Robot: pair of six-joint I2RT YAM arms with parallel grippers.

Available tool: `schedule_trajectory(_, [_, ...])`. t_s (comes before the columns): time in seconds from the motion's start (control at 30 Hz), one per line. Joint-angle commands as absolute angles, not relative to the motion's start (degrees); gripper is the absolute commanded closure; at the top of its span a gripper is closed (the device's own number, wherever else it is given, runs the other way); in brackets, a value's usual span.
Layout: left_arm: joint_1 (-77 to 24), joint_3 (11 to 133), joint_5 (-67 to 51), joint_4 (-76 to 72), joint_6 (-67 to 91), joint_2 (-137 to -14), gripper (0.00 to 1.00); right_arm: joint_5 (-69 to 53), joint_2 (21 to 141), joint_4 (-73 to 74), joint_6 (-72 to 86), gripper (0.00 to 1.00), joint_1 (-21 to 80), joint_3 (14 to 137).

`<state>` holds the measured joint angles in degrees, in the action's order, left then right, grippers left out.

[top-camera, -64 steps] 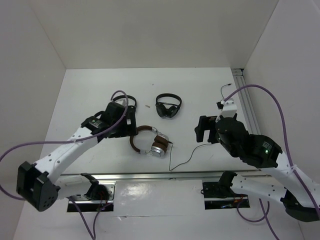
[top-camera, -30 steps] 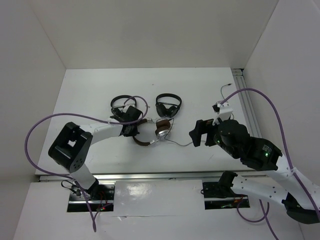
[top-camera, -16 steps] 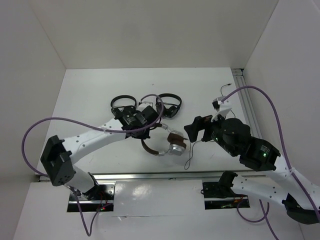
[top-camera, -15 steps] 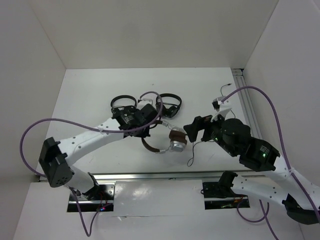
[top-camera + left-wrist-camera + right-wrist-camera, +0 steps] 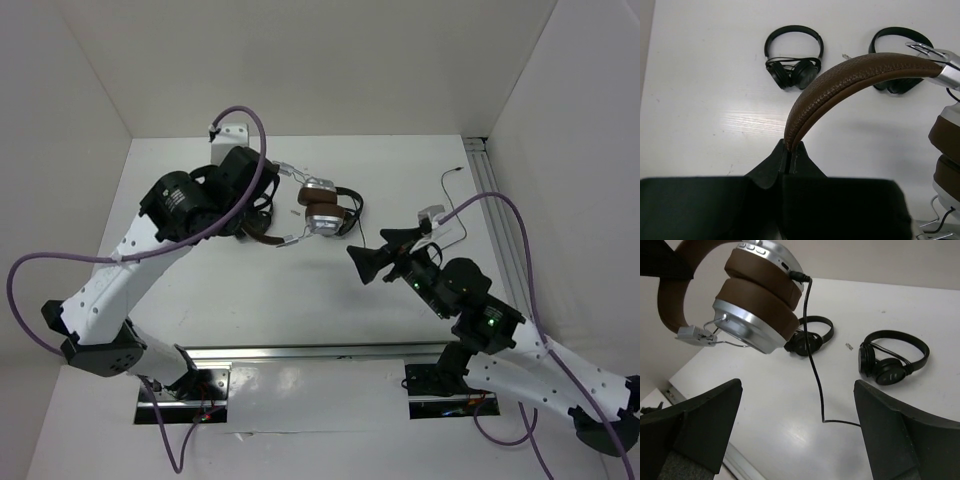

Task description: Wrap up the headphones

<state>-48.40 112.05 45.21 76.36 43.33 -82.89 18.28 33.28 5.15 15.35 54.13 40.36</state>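
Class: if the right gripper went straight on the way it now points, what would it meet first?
Probably the thin black cable hanging from the headphones, straight ahead of the open right gripper; depth is unclear.

Left wrist view chops the headphones (image 5: 855, 75) off at the right edge; from above they hide part of one black headset (image 5: 353, 207).
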Motion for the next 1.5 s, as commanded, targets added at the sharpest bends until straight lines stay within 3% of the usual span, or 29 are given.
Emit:
schedule_trajectory(0.0, [-46.3,117.1,48.0,78.2,40.6,-83.6,1.00,18.6,38.6,-9.6,12.7,0.00,54.3,37.9])
schedule_trajectory(0.07, [-44.8,119.5,48.0,78.2,39.6,-84.1,1.00,18.6,41.7,-11.3,12.7,0.02,54.3,37.9])
schedule_trajectory(0.23, [-40.4,122.6,46.1,77.5,35.8,-83.3,1.00,10.6,49.6,-19.7,11.6,0.23,49.6,36.5])
schedule_trajectory(0.33, [-37.8,122.0,44.4,75.6,33.5,-82.5,1.00,6.0,53.8,-25.4,11.6,0.30,45.6,35.3])
schedule_trajectory(0.43, [-35.5,120.7,42.3,73.9,32.3,-80.5,1.00,-0.1,56.4,-30.4,13.7,0.60,42.3,34.8])
schedule_trajectory(0.5, [-34.6,120.7,41.6,73.9,32.3,-79.0,1.00,-5.7,57.1,-33.8,15.2,0.68,38.8,32.7])
schedule_trajectory(0.7, [-32.1,120.1,38.5,72.3,31.2,-77.3,1.00,-19.1,65.8,-47.4,21.4,0.59,31.3,30.2])
schedule_trajectory(0.87, [-31.5,119.5,37.3,71.6,30.7,-76.8,1.00,-24.2,68.1,-54.4,22.6,0.36,30.8,28.1])
schedule_trajectory(1.0, [-30.9,120.1,36.2,71.6,30.7,-77.4,1.00,-28.6,70.7,-56.0,22.6,0.30,30.8,28.1])
schedule_trajectory(1.23, [-29.8,121.2,34.4,70.9,30.1,-78.0,1.00,-26.6,72.6,-54.8,19.5,0.30,30.8,28.1])
schedule_trajectory(1.47, [-28.1,121.7,33.8,70.4,30.1,-77.4,1.00,-26.0,75.5,-56.6,19.5,0.46,29.5,26.5])
